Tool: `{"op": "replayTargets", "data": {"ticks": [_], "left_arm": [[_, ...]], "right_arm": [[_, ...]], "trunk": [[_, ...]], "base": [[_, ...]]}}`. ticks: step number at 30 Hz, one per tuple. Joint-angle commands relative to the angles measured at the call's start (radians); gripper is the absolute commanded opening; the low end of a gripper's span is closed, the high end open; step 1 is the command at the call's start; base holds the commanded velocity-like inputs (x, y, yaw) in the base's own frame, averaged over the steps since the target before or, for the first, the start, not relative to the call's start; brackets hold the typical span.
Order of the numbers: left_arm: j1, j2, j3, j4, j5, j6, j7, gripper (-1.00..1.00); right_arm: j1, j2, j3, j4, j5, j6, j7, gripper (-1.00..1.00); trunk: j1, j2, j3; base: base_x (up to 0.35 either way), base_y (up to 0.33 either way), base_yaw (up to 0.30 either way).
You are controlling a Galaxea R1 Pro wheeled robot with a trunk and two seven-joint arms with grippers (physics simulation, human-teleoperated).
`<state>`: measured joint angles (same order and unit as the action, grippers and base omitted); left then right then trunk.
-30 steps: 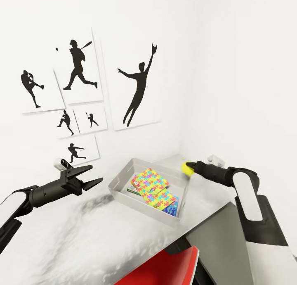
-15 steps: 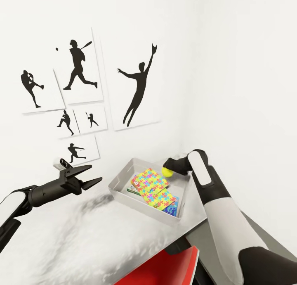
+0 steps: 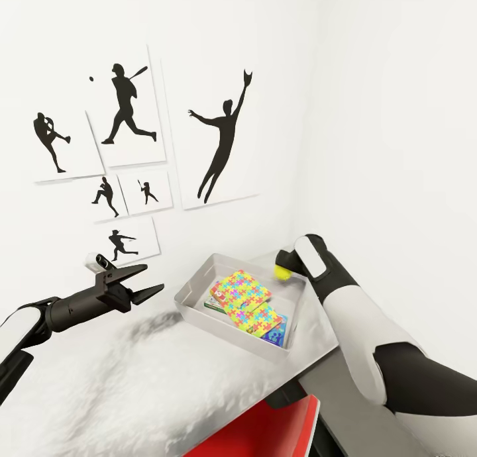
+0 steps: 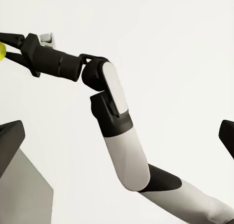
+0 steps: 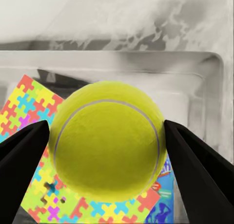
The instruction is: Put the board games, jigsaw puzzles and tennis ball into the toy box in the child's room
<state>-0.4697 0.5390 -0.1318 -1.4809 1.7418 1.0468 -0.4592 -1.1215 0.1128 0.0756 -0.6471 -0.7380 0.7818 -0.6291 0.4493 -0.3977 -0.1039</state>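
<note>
Swung in from the right side of the worktop (image 3: 165, 377) to over the far corner of the toy box (image 3: 192, 291), tennis ball (image 3: 283, 271) carried along in the right gripper (image 3: 283, 266). Pinched between both fingers in the right wrist view, ball (image 5: 107, 139) hanging above the tub's inside, not yet let go. Hovers off to the left, well apart from the tub: left gripper (image 3: 144, 285), fingers spread, nothing held. Lying in the tub already: both jigsaw puzzles (image 3: 242, 293), a green-and-white board game (image 3: 213, 305) peeking out beneath, a blue one (image 3: 277, 331) by the near wall. Judged nearly finished, only the ball's drop left. Hard to confirm: the third board game, likely buried under the puzzles.
</note>
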Motion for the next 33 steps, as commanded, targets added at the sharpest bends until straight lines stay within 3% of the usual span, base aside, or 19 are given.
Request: {"op": "replayTargets", "data": {"ticks": [1, 6, 16, 29, 33], "left_arm": [[-0.001, 0.001, -0.002, 0.001, -0.005, 0.0, -0.009, 1.0], [-0.001, 0.001, -0.002, 0.001, -0.005, 0.0, -0.009, 1.0], [-0.001, 0.001, -0.002, 0.001, -0.005, 0.0, -0.009, 1.0], [-0.001, 0.001, -0.004, -0.003, -0.004, 0.0, -0.01, 1.0], [-0.011, -0.011, -0.014, -0.005, -0.004, 0.0, -0.003, 1.0]], "right_arm": [[-0.001, 0.0, 0.004, 0.0, -0.001, -0.005, -0.009, -1.0], [-0.003, 0.0, 0.006, 0.001, 0.038, -0.05, -0.004, -1.0], [-0.004, 0.005, 0.006, 0.003, 0.079, -0.056, -0.004, -1.0], [-0.003, 0.009, 0.007, 0.003, 0.086, -0.057, -0.003, -1.0], [-0.003, 0.006, 0.007, 0.003, 0.086, -0.057, -0.003, -1.0]], "trunk": [[0.001, -0.002, -0.002], [0.001, -0.002, -0.002], [0.001, -0.002, -0.01], [0.001, -0.002, -0.03], [0.001, -0.002, -0.037]], "base": [[0.0, 0.0, 0.0], [0.0, 0.0, 0.0], [0.0, 0.0, 0.011], [0.0, 0.0, 0.064], [0.0, 0.0, 0.068]]}}
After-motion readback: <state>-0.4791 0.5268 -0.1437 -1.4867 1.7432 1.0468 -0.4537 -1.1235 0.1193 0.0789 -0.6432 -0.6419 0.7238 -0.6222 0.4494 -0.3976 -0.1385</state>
